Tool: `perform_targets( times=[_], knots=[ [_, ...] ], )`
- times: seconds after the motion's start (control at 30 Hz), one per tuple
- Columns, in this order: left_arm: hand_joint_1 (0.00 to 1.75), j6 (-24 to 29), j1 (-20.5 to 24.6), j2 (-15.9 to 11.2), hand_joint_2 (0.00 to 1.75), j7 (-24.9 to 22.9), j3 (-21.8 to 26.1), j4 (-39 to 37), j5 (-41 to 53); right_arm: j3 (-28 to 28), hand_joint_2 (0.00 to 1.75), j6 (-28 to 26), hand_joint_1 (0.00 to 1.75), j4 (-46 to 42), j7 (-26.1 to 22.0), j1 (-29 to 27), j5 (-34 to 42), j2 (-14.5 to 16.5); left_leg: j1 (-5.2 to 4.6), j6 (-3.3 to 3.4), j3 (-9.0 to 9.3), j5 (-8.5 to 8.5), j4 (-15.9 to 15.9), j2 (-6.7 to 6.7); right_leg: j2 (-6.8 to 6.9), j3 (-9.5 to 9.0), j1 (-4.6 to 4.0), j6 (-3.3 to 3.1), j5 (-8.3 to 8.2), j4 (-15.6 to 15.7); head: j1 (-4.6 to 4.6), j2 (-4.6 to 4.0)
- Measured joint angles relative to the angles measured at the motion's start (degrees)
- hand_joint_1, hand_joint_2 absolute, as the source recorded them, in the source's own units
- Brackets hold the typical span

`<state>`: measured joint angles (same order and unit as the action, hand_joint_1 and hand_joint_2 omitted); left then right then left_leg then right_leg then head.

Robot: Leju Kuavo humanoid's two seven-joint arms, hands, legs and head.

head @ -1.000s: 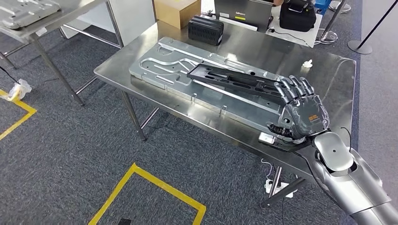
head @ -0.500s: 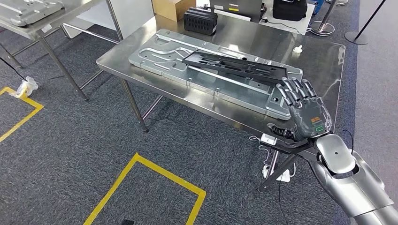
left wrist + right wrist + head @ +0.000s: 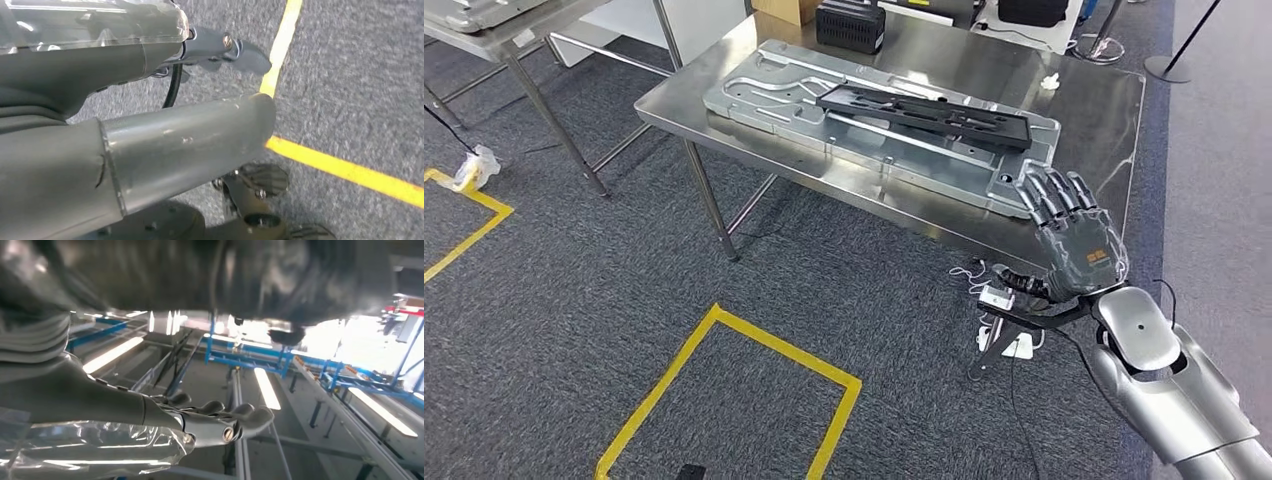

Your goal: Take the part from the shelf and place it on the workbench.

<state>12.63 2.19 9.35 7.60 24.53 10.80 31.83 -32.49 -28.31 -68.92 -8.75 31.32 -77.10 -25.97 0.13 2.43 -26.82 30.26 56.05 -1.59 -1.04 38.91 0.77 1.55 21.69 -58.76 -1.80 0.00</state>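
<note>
Part [image 3: 926, 111] on workbench [image 3: 1084, 100], apart from right hand [image 3: 1074, 240] fingers [image 3: 1052, 193].

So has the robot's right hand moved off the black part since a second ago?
Yes. The right hand has pulled back past the steel workbench's near edge, leaving the long black part.

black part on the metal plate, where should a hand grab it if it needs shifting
Probably the near end of the black part, approached from the table's right side, where the right hand is. It is long, flat and slotted, lying on the metal plate; its raised edge offers purchase.
</note>
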Motion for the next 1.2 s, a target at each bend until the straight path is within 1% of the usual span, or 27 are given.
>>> perform_targets(
  times=[0.03, 0.07, 0.13, 0.17, 0.2, 0.23, 0.27, 0.33, 0.37, 0.4, 0.47, 0.53, 0.6, 0.63, 0.67, 0.7, 0.73, 0.77, 0.83, 0.87, 0.9, 0.97, 1.0, 1.03, 1.1, 1.17, 1.2],
  knots=[
    [0.0, 0.0, -0.04, 0.01, 0.0, 0.0, 0.04, 0.0, 0.01, 0.02, 0.0, 0.08, 0.0, 0.06, -0.03, -0.09, 0.08, -0.01, 0.12, 0.45, -0.27, -0.51, -0.16, 0.62, 0.12, 0.86, 0.1, 0.28, 1.37, -1.74, 0.07, 0.0],
    [0.0, 0.0, -0.04, 0.0, 0.0, 0.0, 0.08, 0.0, 0.02, 0.04, 0.0, 0.16, 0.0, 0.13, -0.07, -0.19, 0.15, -0.01, 0.13, 0.77, -0.65, -0.92, -0.18, 1.26, 0.36, 2.13, 0.21, 0.54, 3.46, -4.7, 0.13, 0.0],
    [0.0, 0.0, -0.06, 0.0, 0.0, 0.01, 0.14, 0.0, 0.07, 0.08, 0.0, 0.36, 0.0, 0.29, -0.17, -0.48, 0.26, -0.01, 0.04, 1.02, -1.64, -1.55, -0.05, 2.37, 0.61, 5.01, 0.31, 1.1, 7.65, -12.33, 0.21, 0.0],
    [0.0, 0.0, -0.1, 0.01, 0.0, 0.01, 0.17, 0.0, 0.11, 0.08, 0.0, 0.43, 0.0, 0.37, -0.28, -0.71, 0.28, 0.0, 0.0, 0.99, -2.06, -1.76, 0.06, 2.9, 0.68, 5.61, 0.37, 1.29, 8.57, -14.76, 0.21, 0.0],
    [0.0, 0.01, -0.14, 0.01, 0.0, 0.01, 0.2, 0.0, 0.15, 0.08, 0.0, 0.49, 0.0, 0.44, -0.38, -0.92, 0.31, 0.0, -0.01, 0.94, -2.42, -1.9, 0.22, 3.44, 0.79, 5.14, 0.41, 1.38, 8.48, -15.16, 0.21, 0.0],
    [0.0, 0.01, -0.15, 0.02, 0.0, 0.01, 0.22, 0.0, 0.19, 0.11, 0.0, 0.52, 0.0, 0.48, -0.49, -1.06, 0.32, 0.0, -0.02, 0.87, -2.67, -1.95, 0.4, 3.97, 1.04, 3.43, 0.44, 1.35, 7.44, -13.2, 0.21, 0.0],
    [0.0, 0.02, -0.14, 0.03, 0.0, 0.01, 0.25, 0.0, 0.2, 0.19, 0.0, 0.53, 0.0, 0.49, -0.55, -1.13, 0.33, 0.0, -0.04, 0.77, -2.79, -1.92, 0.59, 4.48, 1.72, 0.8, 0.39, 1.17, 5.92, -9.46, 0.22, 0.0],
    [0.0, 0.05, -0.09, 0.08, 0.0, 0.01, 0.3, 0.0, 0.21, 0.43, 0.0, 0.5, 0.0, 0.48, -0.6, -1.1, 0.38, 0.0, -0.25, 0.41, -2.95, -1.74, 0.95, 5.39, 4.18, -3.78, -0.22, 0.31, 4.16, -2.08, 0.21, 0.0],
    [0.0, 0.11, -0.06, 0.1, 0.0, 0.01, 0.33, 0.0, 0.22, 0.53, 0.0, 0.48, 0.0, 0.48, -0.62, -1.12, 0.4, 0.0, -0.38, 0.13, -2.98, -1.65, 1.08, 5.84, 5.02, -4.79, -0.57, -0.16, 3.97, -0.12, 0.2, 0.0],
    [0.0, 0.17, -0.05, 0.12, 0.0, 0.01, 0.36, 0.0, 0.23, 0.59, 0.0, 0.46, 0.0, 0.49, -0.63, -1.17, 0.43, 0.0, -0.48, -0.14, -3.01, -1.58, 1.13, 6.3, 5.29, -4.92, -0.88, -0.55, 4.17, 0.5, 0.19, 0.0],
    [0.0, 0.29, 0.0, 0.12, 0.0, 0.01, 0.42, 0.0, 0.29, 0.68, 0.0, 0.42, 0.0, 0.5, -0.65, -1.34, 0.45, 0.0, -0.54, -0.74, -2.93, -1.33, 1.15, 7.16, 4.11, -4.75, -0.75, -1.18, 3.87, 0.81, 0.17, 0.0],
    [0.0, 0.37, 0.03, 0.13, 0.0, 0.01, 0.43, 0.0, 0.36, 0.8, 0.0, 0.37, 0.0, 0.47, -0.65, -1.36, 0.48, 0.03, -0.43, -1.3, -3.72, 0.31, 3.18, 5.74, 2.99, -4.82, -0.27, -1.92, 3.44, 1.31, 0.13, 0.0],
    [0.0, 0.42, 0.01, 0.12, 0.0, 0.01, 0.44, 0.0, 0.38, 0.85, 0.0, 0.33, 0.0, 0.45, -0.66, -1.41, 0.49, 0.21, -0.12, -1.72, -6.74, 3.83, 9.71, 3.11, 1.92, -4.75, -0.03, -2.37, 3.2, 1.51, 0.09, 0.0],
    [0.0, 0.43, -0.03, 0.12, 0.0, 0.01, 0.45, 0.0, 0.38, 0.84, 0.0, 0.34, 0.0, 0.45, -0.68, -1.52, 0.49, 0.33, 0.01, -1.87, -8.73, 5.45, 13.75, 2.44, 1.33, -4.64, -0.03, -2.45, 3.16, 1.46, 0.08, 0.0],
    [0.0, 0.43, -0.1, 0.12, 0.0, 0.0, 0.45, 0.0, 0.38, 0.83, 0.0, 0.34, 0.0, 0.46, -0.69, -1.68, 0.49, 0.44, 0.11, -2.02, -10.3, 6.21, 16.77, 2.17, 0.66, -4.56, -0.01, -2.45, 3.15, 1.38, 0.09, 0.0],
    [0.0, 0.43, -0.17, 0.12, 0.0, -0.01, 0.45, 0.0, 0.38, 0.83, 0.0, 0.35, 0.0, 0.48, -0.7, -1.81, 0.49, 0.5, 0.2, -2.11, -10.96, 5.8, 17.81, 2.08, -0.02, -4.5, 0.01, -2.44, 3.15, 1.24, 0.08, 0.0],
    [0.0, 0.43, -0.22, 0.12, 0.0, -0.01, 0.45, 0.0, 0.38, 0.82, 0.0, 0.35, 0.0, 0.48, -0.69, -1.89, 0.49, 0.54, 0.31, -2.17, -10.58, 4.27, 16.6, 2.01, -0.72, -4.47, 0.05, -2.38, 3.18, 1.06, 0.09, 0.0],
    [0.0, 0.43, -0.23, 0.11, 0.0, -0.01, 0.46, 0.0, 0.38, 0.82, 0.0, 0.35, 0.0, 0.49, -0.68, -1.93, 0.49, 0.57, 0.47, -2.2, -9.22, 1.97, 13.37, 1.67, -1.4, -4.44, 0.11, -2.26, 3.25, 0.8, 0.09, 0.0],
    [0.0, 0.44, -0.25, 0.11, 0.0, -0.03, 0.48, 0.0, 0.4, 0.83, 0.0, 0.35, 0.0, 0.49, -0.66, -1.9, 0.49, 0.63, 0.89, -2.17, -6.16, -1.2, 6.22, -0.93, -2.68, -4.02, 0.17, -1.74, 3.44, 0.07, 0.1, 0.0],
    [0.0, 0.44, -0.24, 0.11, 0.0, -0.05, 0.49, 0.0, 0.46, 0.83, 0.0, 0.34, 0.0, 0.46, -0.65, -1.9, 0.49, 0.67, 1.02, -2.07, -5.34, -1.79, 4.13, -2.12, -3.25, -3.62, 0.19, -1.32, 3.39, -0.23, 0.11, 0.0],
    [0.0, 0.44, -0.23, 0.1, 0.0, -0.07, 0.5, 0.0, 0.53, 0.85, 0.0, 0.34, 0.0, 0.44, -0.65, -1.93, 0.5, 0.71, 1.01, -1.91, -5.08, -1.73, 3.3, -2.92, -3.85, -3.2, 0.26, -0.83, 3.23, -0.36, 0.12, 0.0],
    [0.0, 0.48, -0.2, 0.09, 0.0, -0.09, 0.55, 0.0, 0.69, 0.95, 0.0, 0.33, 0.0, 0.4, -0.63, -2.12, 0.52, 0.66, 0.88, -1.25, -5.16, -2.05, 3.02, -2.13, -4.9, -2.64, 0.5, 0.1, 2.76, -0.21, 0.13, 0.0],
    [0.0, 0.49, -0.19, 0.09, 0.0, -0.08, 0.58, 0.0, 0.75, 1.04, 0.0, 0.33, 0.0, 0.41, -0.63, -2.25, 0.54, 0.53, 0.88, -0.78, -5.11, -2.32, 2.73, -1.51, -4.45, -2.41, 0.55, 0.41, 2.91, -0.42, 0.18, 0.0],
    [0.0, 0.5, -0.17, 0.09, 0.0, -0.04, 0.63, 0.0, 0.8, 1.14, 0.0, 0.33, 0.0, 0.42, -0.62, -2.34, 0.55, 0.39, 0.96, -0.3, -5.06, -2.61, 2.4, -0.84, -3.36, -1.86, 0.51, 0.66, 3.68, -1.49, 0.27, 0.0],
    [0.0, 0.5, -0.18, 0.11, 0.0, 0.02, 0.75, 0.0, 0.85, 1.27, 0.0, 0.33, 0.0, 0.43, -0.6, -2.44, 0.6, 0.24, 0.95, 0.31, -5.11, -2.95, 2.0, 0.54, -0.5, 0.65, 0.4, 1.01, 6.92, -6.99, 0.45, 0.0],
    [0.0, 0.5, -0.31, 0.12, 0.0, 0.03, 0.89, 0.0, 0.86, 1.31, 0.0, 0.33, 0.0, 0.45, -0.59, -2.67, 0.64, 0.25, 0.83, 0.43, -5.31, -3.0, 2.01, 1.95, 0.52, 3.82, 0.5, 1.3, 9.99, -14.09, 0.49, 0.0],
    [0.0, 0.5, -0.36, 0.11, 0.0, 0.03, 0.95, 0.0, 0.87, 1.32, 0.0, 0.33, 0.0, 0.46, -0.6, -2.84, 0.65, 0.25, 0.78, 0.43, -5.37, -2.99, 2.03, 2.69, 0.7, 4.42, 0.52, 1.35, 10.23, -15.67, 0.49, 0.0]
  ],
)
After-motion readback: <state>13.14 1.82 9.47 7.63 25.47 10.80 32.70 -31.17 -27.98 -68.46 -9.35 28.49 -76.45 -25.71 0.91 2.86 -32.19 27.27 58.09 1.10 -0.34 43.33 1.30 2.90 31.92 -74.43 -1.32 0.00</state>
